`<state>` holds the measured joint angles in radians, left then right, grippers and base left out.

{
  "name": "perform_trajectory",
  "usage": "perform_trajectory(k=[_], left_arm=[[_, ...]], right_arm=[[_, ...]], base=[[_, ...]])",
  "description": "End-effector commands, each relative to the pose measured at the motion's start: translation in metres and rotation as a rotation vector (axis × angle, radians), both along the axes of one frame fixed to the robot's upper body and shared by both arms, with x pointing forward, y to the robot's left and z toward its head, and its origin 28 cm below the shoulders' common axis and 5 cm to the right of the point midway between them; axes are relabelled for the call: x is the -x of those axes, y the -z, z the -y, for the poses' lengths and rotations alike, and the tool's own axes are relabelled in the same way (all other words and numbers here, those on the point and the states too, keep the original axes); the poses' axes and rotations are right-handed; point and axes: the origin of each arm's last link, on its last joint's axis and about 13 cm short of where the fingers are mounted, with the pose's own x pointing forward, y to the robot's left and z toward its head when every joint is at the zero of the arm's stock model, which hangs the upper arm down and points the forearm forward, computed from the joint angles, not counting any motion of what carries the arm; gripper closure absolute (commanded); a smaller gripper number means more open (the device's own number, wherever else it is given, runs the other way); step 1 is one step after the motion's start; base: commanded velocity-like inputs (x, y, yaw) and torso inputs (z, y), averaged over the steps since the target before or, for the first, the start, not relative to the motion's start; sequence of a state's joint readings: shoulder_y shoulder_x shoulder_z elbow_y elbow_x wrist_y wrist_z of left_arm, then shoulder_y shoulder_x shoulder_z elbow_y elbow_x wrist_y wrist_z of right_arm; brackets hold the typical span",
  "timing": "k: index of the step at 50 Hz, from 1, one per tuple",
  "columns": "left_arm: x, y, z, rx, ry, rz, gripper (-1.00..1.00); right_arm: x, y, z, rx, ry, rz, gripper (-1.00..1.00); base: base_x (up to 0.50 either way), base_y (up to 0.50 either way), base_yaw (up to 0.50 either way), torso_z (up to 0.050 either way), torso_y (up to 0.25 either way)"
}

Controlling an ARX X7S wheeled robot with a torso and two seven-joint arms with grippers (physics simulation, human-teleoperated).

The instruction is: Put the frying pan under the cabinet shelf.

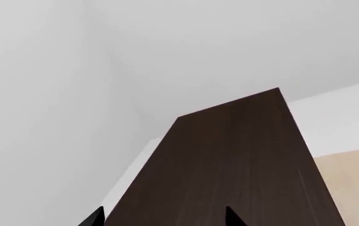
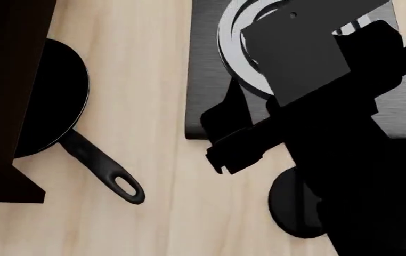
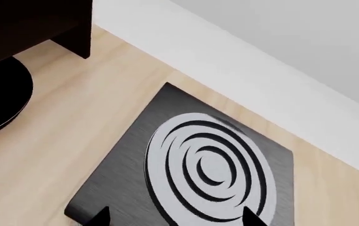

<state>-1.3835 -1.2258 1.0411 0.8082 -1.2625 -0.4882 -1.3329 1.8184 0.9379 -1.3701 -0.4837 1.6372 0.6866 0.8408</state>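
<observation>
head looks straight down, wrists oblique, head and right wrist sharing frying pan [image 2: 54,101]

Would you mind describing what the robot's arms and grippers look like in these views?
In the head view, the right arm is a matte black, blocky, angular housing without visible cables or markings. In each wrist view only two black pointed fingertips show: left gripper, right gripper.
</observation>
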Motion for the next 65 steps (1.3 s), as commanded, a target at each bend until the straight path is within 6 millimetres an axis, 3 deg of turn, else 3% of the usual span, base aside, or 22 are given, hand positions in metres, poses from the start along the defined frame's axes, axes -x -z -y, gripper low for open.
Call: perform_trajectory(k=[1, 19, 25, 48, 65], left_arm=[[-0.006, 0.005, 0.007, -0.003, 0.178, -0.085, -1.0], [-0.017, 0.01, 0.007, 0.009, 0.21, -0.093, -1.0], [-0.018, 0.011, 0.006, 0.015, 0.221, -0.09, -1.0], [0.027, 0.016, 0.011, -0.029, 0.256, -0.048, -1.0], [0.045, 0.017, 0.018, -0.073, 0.301, -0.038, -1.0]], right_arm=[[0.022, -0.009, 0.014, -0.003, 0.09, 0.019, -1.0], [0.039, -0.006, 0.03, -0.005, 0.181, -0.014, -1.0], [0.056, -0.005, 0.029, 0.009, 0.182, -0.015, -1.0], [0.099, 0.007, 0.033, -0.004, 0.217, -0.007, -1.0], [0.104, 0.009, 0.039, -0.022, 0.225, -0.002, -1.0]], base=[[0.0, 0.0, -0.01, 0.0, -0.014], [0.01, 0.0, -0.01, 0.0, -0.01], [0.01, 0.0, -0.01, 0.0, -0.01], [0.01, 0.0, -0.01, 0.0, -0.005], [0.0, 0.0, 0.0, 0.0, -0.001]])
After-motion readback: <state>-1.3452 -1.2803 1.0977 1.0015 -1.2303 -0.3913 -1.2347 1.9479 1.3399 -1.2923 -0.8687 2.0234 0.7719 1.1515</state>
